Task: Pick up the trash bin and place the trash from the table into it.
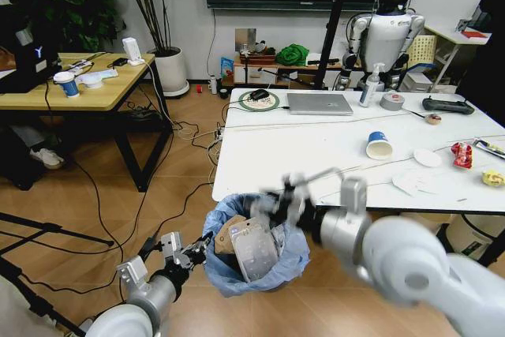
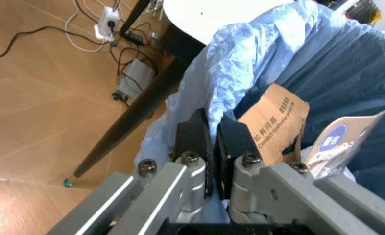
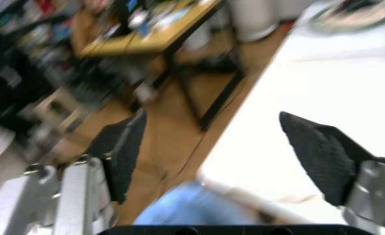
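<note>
Left end effector (image 2: 212, 147) is clenched on the bag rim of the bin (image 1: 256, 254), held just below the counter's (image 1: 316, 151) near edge, while the right end effector (image 3: 225, 156), released, hovers above; the bin should stay level for the cup (image 1: 379, 145).

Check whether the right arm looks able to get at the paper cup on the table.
Probably yes: the right gripper is open above the trash bin, and bare table lies between it and the paper cup.

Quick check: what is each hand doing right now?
Left hand: shut on the trash bin's blue bag rim.
Right hand: open, holding nothing, above the bin by the table edge.
</note>
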Robot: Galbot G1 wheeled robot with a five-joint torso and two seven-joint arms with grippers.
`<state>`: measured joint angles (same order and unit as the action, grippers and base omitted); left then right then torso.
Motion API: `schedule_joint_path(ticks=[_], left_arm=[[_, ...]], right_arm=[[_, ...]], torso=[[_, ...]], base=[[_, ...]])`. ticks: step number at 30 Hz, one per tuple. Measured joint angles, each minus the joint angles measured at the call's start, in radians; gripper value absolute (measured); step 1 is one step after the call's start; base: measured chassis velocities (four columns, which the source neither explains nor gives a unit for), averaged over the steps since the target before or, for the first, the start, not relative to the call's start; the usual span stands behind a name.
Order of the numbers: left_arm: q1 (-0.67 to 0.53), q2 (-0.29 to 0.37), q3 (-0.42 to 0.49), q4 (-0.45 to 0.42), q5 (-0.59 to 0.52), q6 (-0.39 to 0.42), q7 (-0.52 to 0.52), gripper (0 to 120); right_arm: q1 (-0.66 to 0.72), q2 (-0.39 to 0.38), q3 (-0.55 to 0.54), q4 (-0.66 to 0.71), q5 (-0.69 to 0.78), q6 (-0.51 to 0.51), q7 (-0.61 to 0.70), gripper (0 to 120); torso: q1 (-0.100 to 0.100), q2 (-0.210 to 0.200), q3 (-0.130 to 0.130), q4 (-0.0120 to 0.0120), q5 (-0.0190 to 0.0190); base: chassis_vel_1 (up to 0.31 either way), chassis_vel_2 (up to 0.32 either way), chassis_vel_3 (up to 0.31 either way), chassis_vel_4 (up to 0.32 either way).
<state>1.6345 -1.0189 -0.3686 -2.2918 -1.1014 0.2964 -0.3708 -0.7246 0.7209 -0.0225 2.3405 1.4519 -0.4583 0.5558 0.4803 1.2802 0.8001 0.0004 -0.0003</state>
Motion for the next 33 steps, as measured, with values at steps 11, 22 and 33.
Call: schedule_joint_path(ticks=[11,22,33], left_arm=[[0.032,-0.001,-0.037,-0.015,0.029,-0.005,0.018,0],[0.061,0.009,-0.069,-0.028,0.049,-0.014,0.039,0],[0.059,0.005,-0.07,-0.017,0.069,-0.018,0.045,0]], right_arm=[[-0.369,-0.016,0.486,-0.128,-0.315,0.147,-0.259,100],[-0.751,0.216,0.674,-0.214,-0.67,0.359,-0.529,100],[-0.78,0.274,0.704,-0.23,-0.686,0.376,-0.546,100]], torso=[[0.0,0.0,0.0,-0.0004,-0.0001],[0.0,0.0,0.0,-0.0007,0.0004],[0.0,0.0,0.0,-0.0005,0.0002]], base=[[0.0,0.0,0.0,0.0],[0.0,0.0,0.0,0.0],[0.0,0.0,0.0,0.0]])
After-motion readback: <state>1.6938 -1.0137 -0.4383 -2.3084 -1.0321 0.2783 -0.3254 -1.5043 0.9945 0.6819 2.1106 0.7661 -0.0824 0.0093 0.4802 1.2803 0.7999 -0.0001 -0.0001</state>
